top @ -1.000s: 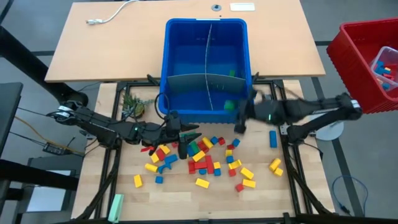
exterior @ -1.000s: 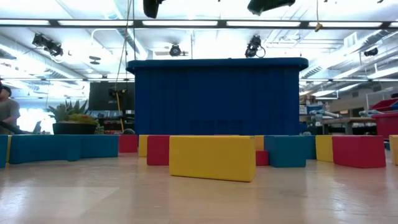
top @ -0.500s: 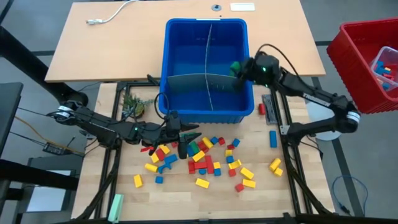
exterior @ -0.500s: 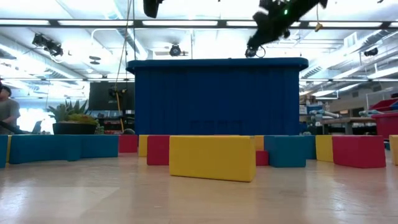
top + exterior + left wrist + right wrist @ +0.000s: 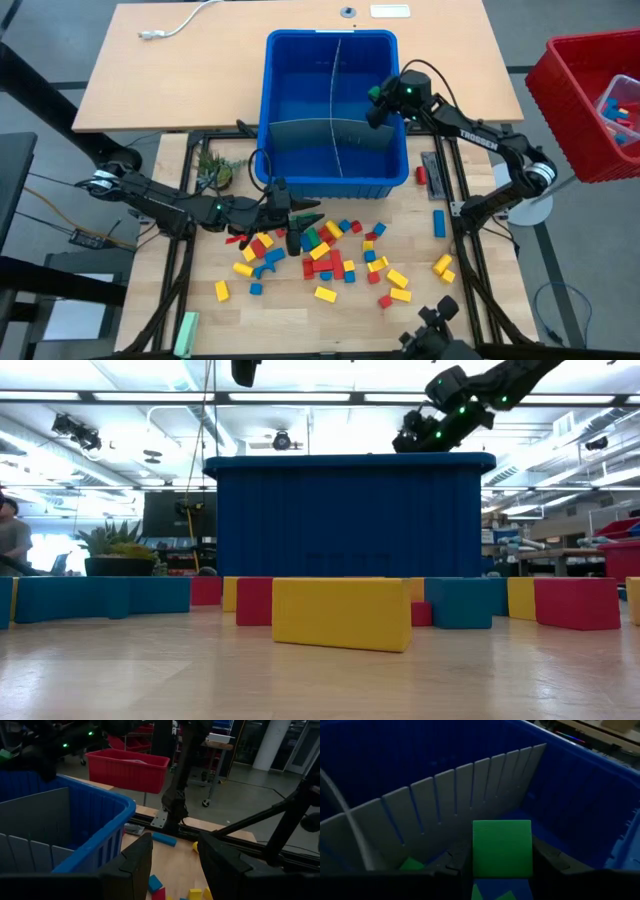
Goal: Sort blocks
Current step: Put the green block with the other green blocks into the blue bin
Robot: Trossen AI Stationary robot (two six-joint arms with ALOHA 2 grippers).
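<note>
A blue bin (image 5: pixel 330 36) with grey ribbed dividers (image 5: pixel 320 130) stands at the table's middle. My right gripper (image 5: pixel 380 104) hangs over its far right compartment, shut on a green block (image 5: pixel 501 848). Other green blocks (image 5: pixel 411 865) lie on the bin floor below it. Loose red, yellow, blue and green blocks (image 5: pixel 335 258) lie on the wooden table in front of the bin. My left gripper (image 5: pixel 303 226) hovers over the left of this pile, pointing level. It is open, with nothing between its fingers (image 5: pixel 136 865). My right gripper pinches the green block by two opposite sides (image 5: pixel 476 851) between its two fingers. The fingers come from the table's right side, slanting a little downward. The block is lifted clear above the bin's floor, one flat face toward the wrist camera.
A red bin (image 5: pixel 590 95) with blocks stands off the table's right edge. A small plant (image 5: pixel 215 170) sits left of the blue bin. A pale green bar (image 5: pixel 186 330) lies near the front left corner. A blue block (image 5: pixel 439 222) lies alone on the right. A white cable (image 5: pixel 180 22) lies far left.
My right gripper has swung with the green block from over the bin's near right corner toward the table's far edge. It crossed the grey divider and now stands over the far right compartment, tipped a little downward. The block stays in its hold.
</note>
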